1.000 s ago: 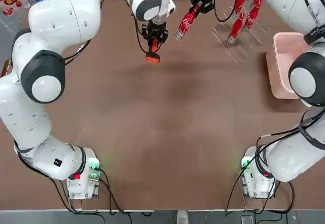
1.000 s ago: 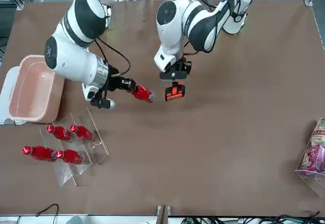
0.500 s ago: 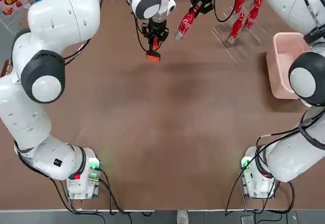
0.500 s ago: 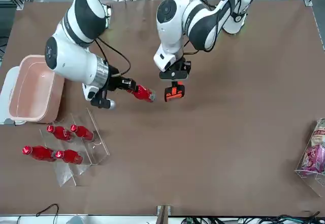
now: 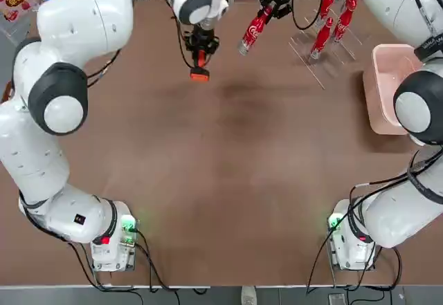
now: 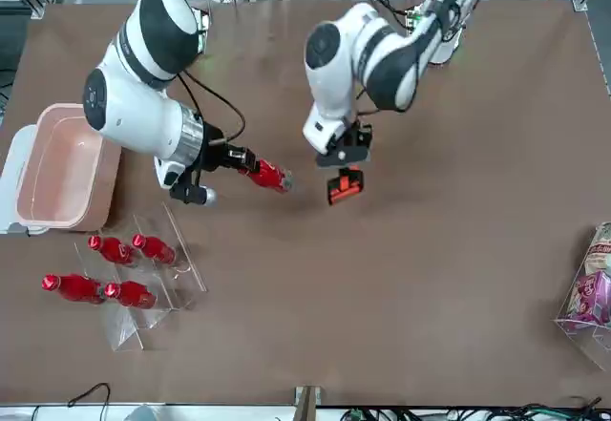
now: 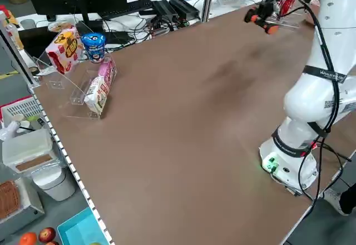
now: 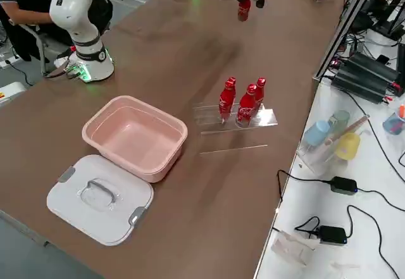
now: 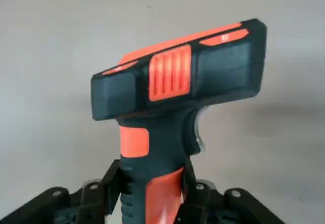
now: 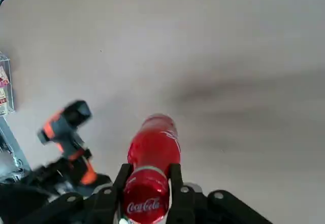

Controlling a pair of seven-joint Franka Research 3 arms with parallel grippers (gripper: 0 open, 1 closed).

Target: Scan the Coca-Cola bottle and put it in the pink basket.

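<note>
The Coca-Cola bottle (image 10: 155, 163) is held above the worktop (image 5: 208, 180), gripped between the closed fingers of the right gripper (image 10: 147, 191), near the worktop's far edge as the top view shows it. It lies aslant, its cap end toward the gripper, its base pointing outward. To the robot's left of it, apart from the bottle, the left gripper (image 9: 152, 193) has its fingers closed on the handle of the orange-and-black scanner (image 9: 177, 76), which is also in the air near that far edge. On the bottle's other side, close to the far edge, a clear rack (image 8: 237, 116) holds four more red bottles (image 8: 247, 105). The pink basket (image 8: 136, 136) rests on the worktop toward its right edge, nearer the robot than the rack, with a white lid (image 8: 98, 200) just beside it. Snack bags (image 6: 590, 297) sit in a clear holder (image 7: 83, 92) at the far left corner.
</note>
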